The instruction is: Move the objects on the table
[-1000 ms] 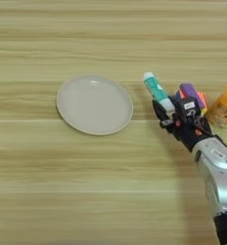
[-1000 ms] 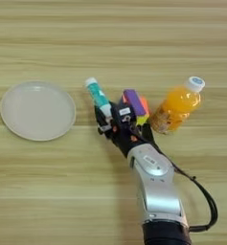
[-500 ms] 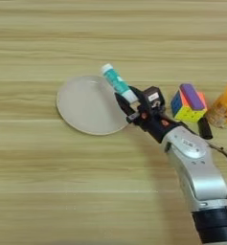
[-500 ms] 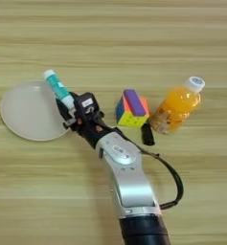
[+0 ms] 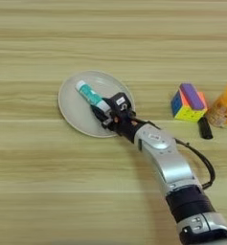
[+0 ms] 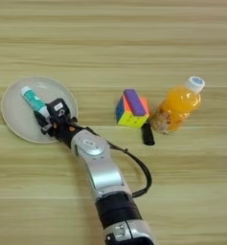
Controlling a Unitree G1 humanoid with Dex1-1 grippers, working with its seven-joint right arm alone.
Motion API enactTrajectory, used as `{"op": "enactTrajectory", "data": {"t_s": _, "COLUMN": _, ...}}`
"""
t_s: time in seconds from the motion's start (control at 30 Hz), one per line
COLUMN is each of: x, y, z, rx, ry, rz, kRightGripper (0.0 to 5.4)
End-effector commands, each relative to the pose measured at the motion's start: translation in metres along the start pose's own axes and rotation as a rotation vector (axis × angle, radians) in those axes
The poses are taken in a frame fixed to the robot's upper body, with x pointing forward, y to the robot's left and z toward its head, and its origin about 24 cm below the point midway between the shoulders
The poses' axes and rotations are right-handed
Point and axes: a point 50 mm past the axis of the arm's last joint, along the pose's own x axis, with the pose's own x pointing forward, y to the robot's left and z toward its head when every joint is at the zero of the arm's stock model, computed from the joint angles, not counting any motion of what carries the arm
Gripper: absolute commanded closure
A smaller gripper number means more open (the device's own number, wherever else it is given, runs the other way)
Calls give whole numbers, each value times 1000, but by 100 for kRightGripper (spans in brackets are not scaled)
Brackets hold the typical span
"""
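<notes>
Light tan wooden tabletop (image 5: 48,191) with streaky grain, filling both views. One off-white plate (image 5: 72,107) left of centre, with one glue stick (image 5: 89,94) over it, tilted, white cap toward the upper left, teal label along the body. Lower end of the stick hidden among the black fingers of the claw (image 5: 104,113), clamped around it above the plate's right half; whether the stick touches the plate, impossible to tell. Silver forearm (image 6: 98,165) running in from the bottom edge, a black cable looping beside it. Off to the right, well apart from the plate: one multicoloured cube (image 6: 130,108), one small black object (image 6: 147,135) just beside it, hard to identify, and one orange juice bottle (image 6: 179,105) with a white cap, cut off at the edge of the left eye view.
</notes>
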Motion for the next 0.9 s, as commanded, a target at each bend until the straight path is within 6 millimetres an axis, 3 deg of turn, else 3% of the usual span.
{"op": "enactTrajectory", "data": {"t_s": 0.03, "x": 9, "y": -7, "z": 24, "rx": -53, "ry": -82, "rz": -3, "kRightGripper": 371}}
{"op": "enactTrajectory", "data": {"t_s": 0.47, "x": 8, "y": -5, "z": 23, "rx": -68, "ry": -80, "rz": 5, "kRightGripper": 371}}
{"op": "enactTrajectory", "data": {"t_s": 0.5, "x": 8, "y": -5, "z": 23, "rx": -69, "ry": -80, "rz": 4, "kRightGripper": 335}}
{"op": "enactTrajectory", "data": {"t_s": 0.6, "x": 8, "y": -5, "z": 23, "rx": -72, "ry": -81, "rz": 5, "kRightGripper": 297}}
{"op": "enactTrajectory", "data": {"t_s": 0.9, "x": 5, "y": -5, "z": 28, "rx": -97, "ry": -101, "rz": 6, "kRightGripper": 208}}
